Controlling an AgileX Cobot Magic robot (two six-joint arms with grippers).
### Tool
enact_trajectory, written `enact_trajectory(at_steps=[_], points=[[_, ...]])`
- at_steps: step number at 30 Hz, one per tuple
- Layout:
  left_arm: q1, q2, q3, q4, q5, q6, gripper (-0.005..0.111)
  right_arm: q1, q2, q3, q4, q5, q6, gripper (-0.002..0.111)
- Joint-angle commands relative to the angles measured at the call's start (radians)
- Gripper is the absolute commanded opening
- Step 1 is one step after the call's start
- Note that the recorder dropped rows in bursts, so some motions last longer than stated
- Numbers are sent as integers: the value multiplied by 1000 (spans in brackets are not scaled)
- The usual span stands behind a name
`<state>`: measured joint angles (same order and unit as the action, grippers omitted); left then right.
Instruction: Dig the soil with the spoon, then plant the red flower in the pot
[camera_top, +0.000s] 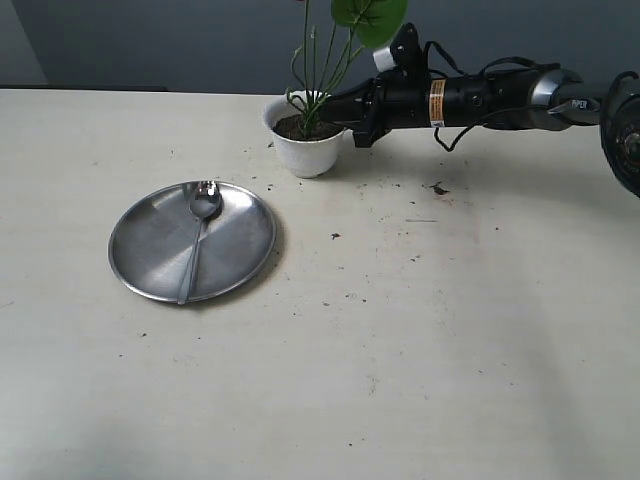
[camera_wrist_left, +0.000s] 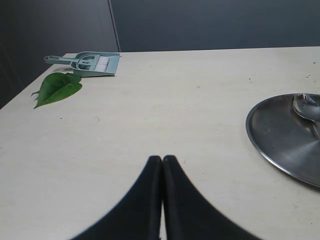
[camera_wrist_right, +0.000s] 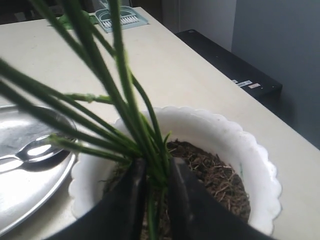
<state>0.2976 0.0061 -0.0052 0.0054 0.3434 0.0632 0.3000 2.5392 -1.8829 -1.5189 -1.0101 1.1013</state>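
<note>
Exterior: right gripper (camera_top: 335, 116) over the pot (camera_top: 308, 148), red flower (camera_top: 360, 12) standing in it; spoon (camera_top: 198, 238) on plate (camera_top: 150, 255) left of pot. Left wrist: left gripper (camera_wrist_left: 162, 161) closed, empty, far from pot. Right wrist: jaws nearly closed, pinching stems at the soil (camera_wrist_right: 215, 175). If seated too shallow, flower may topple on release.

You had soft, even light on the pale table (camera_top: 450, 350), a little dimmer toward the near edge. The plate (camera_top: 150, 250) gave mild glare (with a thin shadow along its right rim). The right wrist view blurred the nearest stems of the red flower (camera_wrist_right: 100, 70).
</note>
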Motion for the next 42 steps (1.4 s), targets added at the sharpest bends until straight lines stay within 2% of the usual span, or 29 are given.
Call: enact_trajectory(at_steps=[1, 42], points=[[0, -6, 5, 0, -6, -1, 0, 9, -11, 2, -7, 29, 1, 17], [0, -6, 5, 0, -8, -1, 0, 11, -11, 2, -28, 20, 17, 17]])
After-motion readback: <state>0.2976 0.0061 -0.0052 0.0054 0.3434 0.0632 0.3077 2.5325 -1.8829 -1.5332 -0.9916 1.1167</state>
